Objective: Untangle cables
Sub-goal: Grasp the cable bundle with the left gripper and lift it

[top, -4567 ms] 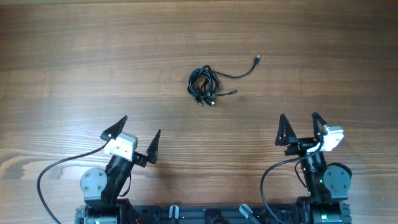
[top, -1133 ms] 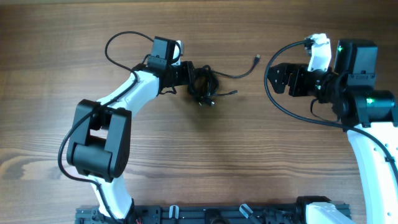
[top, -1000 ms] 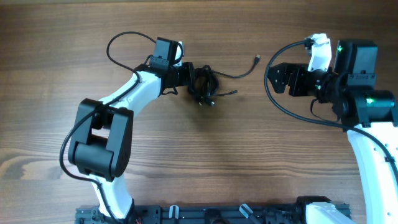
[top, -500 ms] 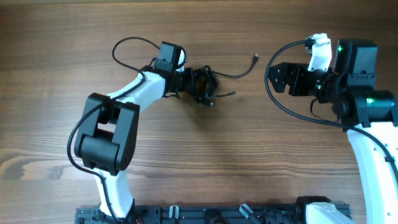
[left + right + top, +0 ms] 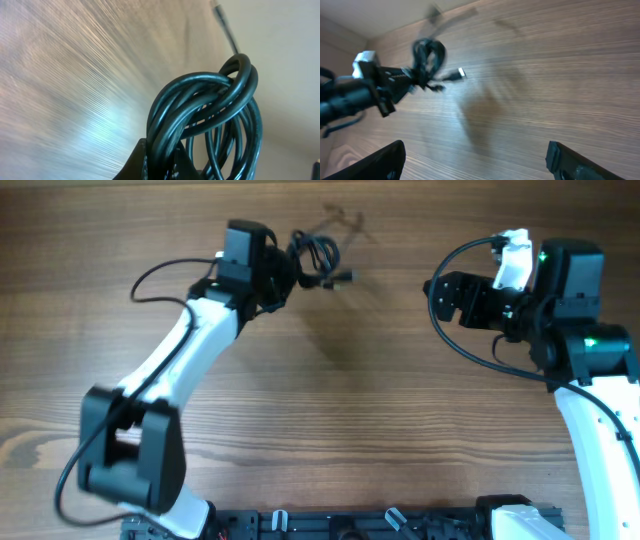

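the left arm [image 5: 190,355] reaches across the bench [image 5: 330,440], and the left fingers [image 5: 287,272] are closed tight on the cables [image 5: 315,255]. the cables are one knotted bundle of black loops, sticking out just right of the left fingers. in the right wrist view the bundle [image 5: 427,57] is clear of the wood, with its blurred shadow [image 5: 480,107] lying on the bench [image 5: 560,75] below and to the right of the left fingers [image 5: 412,80].

a short end with a metal-tipped plug [image 5: 461,73] pokes out to the right of the bundle, a little further from the left fingers. overhead, the same plug [image 5: 345,277] points right. a thin strand [image 5: 340,218] is smeared by motion blur beyond the bundle, on the far side from the left fingers; i cannot tell where it ends.

the left wrist view has the loops [image 5: 210,105] close up, several glossy turns crossing one another at the top and running down into the dark fingers at the bottom edge. the bench [image 5: 60,75] behind them is blurred.

the right fingers [image 5: 440,295] are well to the right of the left fingers, spread wide apart with nothing between them. their tips sit in the lower corners of the right wrist view.
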`<state>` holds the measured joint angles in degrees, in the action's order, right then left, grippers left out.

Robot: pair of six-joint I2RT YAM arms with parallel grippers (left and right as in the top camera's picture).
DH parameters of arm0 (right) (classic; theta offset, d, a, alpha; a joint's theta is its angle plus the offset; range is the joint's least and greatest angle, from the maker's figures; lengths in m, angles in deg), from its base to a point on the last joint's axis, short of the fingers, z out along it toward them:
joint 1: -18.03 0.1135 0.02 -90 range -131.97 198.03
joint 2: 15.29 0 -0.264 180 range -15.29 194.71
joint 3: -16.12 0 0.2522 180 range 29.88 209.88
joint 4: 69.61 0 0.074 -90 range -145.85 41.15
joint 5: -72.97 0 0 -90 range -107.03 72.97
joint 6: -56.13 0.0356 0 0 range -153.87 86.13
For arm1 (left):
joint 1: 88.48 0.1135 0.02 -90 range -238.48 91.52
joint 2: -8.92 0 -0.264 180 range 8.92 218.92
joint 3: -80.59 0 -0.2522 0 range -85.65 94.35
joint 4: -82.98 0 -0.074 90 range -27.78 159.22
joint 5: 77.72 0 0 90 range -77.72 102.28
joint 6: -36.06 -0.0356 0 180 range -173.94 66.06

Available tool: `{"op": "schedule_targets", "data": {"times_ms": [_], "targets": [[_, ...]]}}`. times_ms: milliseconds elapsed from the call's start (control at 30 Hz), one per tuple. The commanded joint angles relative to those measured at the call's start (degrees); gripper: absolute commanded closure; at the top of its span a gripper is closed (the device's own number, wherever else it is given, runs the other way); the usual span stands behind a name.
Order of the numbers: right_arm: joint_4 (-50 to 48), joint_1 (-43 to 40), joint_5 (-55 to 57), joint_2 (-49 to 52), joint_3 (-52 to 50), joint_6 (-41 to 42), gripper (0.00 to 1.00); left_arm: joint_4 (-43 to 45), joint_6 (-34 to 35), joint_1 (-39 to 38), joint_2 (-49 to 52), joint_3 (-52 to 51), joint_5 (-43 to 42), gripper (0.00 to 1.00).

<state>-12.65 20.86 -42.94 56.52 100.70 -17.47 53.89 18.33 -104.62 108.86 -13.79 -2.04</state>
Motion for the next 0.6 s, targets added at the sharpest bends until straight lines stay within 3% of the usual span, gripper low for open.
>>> {"op": "schedule_targets", "data": {"times_ms": [0,267,300,467,567], "targets": [[-1.75,3.1,-1.05,0.55,1.16,4.57,0.1,0.33,25.83,-0.13,-5.09,0.5,-0.28,0.96],[-6.93,13.07,-0.76,3.26,1.16,9.31,0.17,0.31,46.16,-0.13,-5.99,0.5,-20.11,0.96],[-7.78,14.47,-0.48,4.28,1.16,10.05,0.23,0.33,46.73,-0.13,-5.99,0.5,-21.46,0.96],[-12.96,19.54,1.14,8.87,1.16,11.96,0.34,0.33,46.71,-0.24,-5.99,0.5,-28.72,0.96],[-15.61,21.59,4.79,10.19,1.16,12.07,0.35,0.31,46.69,-0.66,-5.99,0.5,-30.47,0.96]]}}
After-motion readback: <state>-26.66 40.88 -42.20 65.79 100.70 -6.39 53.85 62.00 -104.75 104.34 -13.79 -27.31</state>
